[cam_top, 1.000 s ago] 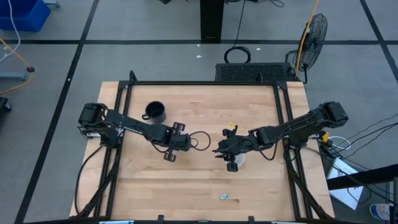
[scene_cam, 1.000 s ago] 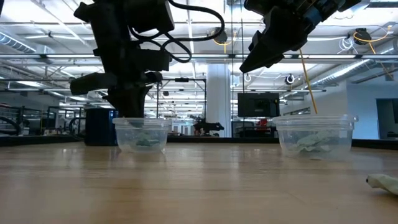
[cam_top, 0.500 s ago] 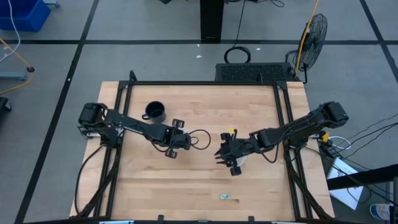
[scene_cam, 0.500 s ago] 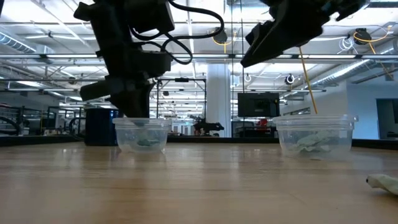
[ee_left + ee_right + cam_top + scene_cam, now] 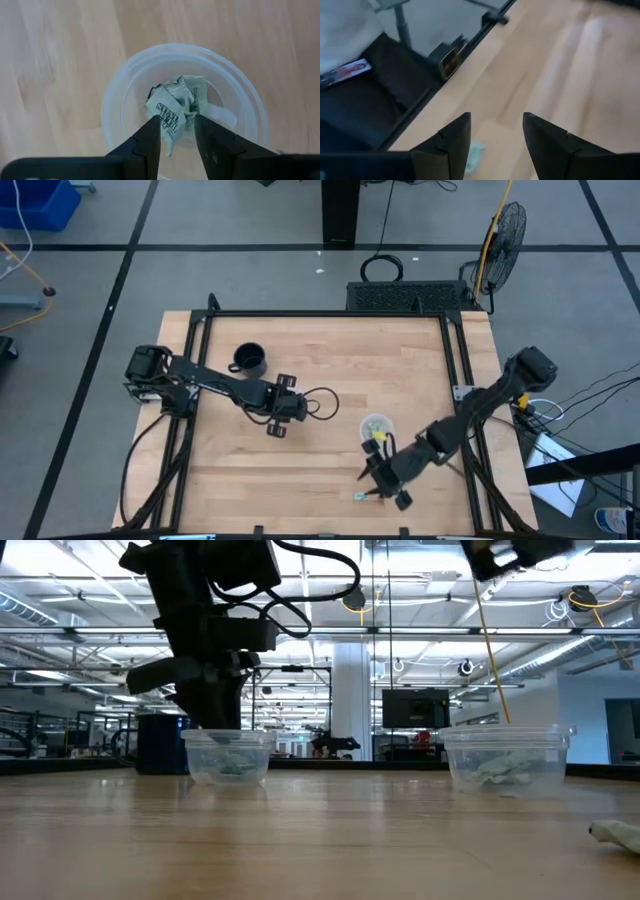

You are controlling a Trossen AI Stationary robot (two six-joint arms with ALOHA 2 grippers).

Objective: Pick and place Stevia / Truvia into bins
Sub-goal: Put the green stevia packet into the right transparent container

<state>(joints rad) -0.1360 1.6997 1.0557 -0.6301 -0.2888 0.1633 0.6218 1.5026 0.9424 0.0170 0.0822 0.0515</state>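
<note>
The Stevia / Truvia shows as crumpled pale green-and-white packets [image 5: 177, 105] lying in the bottom of the left bin [image 5: 120, 85], a clear round cup. My left gripper [image 5: 177, 125] hangs open just above that cup's mouth, pointing down. The right bin [image 5: 376, 426] stands uncovered with more packets [image 5: 505, 768] inside. One packet [image 5: 362, 496] lies flat on the wood near the table's front edge. My right gripper [image 5: 377, 488] hovers open above it, and the packet [image 5: 475, 152] shows low beside one finger.
A black mug [image 5: 250, 360] stands at the far left of the table. Black frame rails [image 5: 462, 370] run along the table's sides. Bare wood [image 5: 300, 470] lies between the two cups and toward the front edge.
My right gripper has swung away from above the right cup toward the table's near edge, ending over the lone packet; the cup now shows uncovered from above. My left gripper has stayed over the left cup.
</note>
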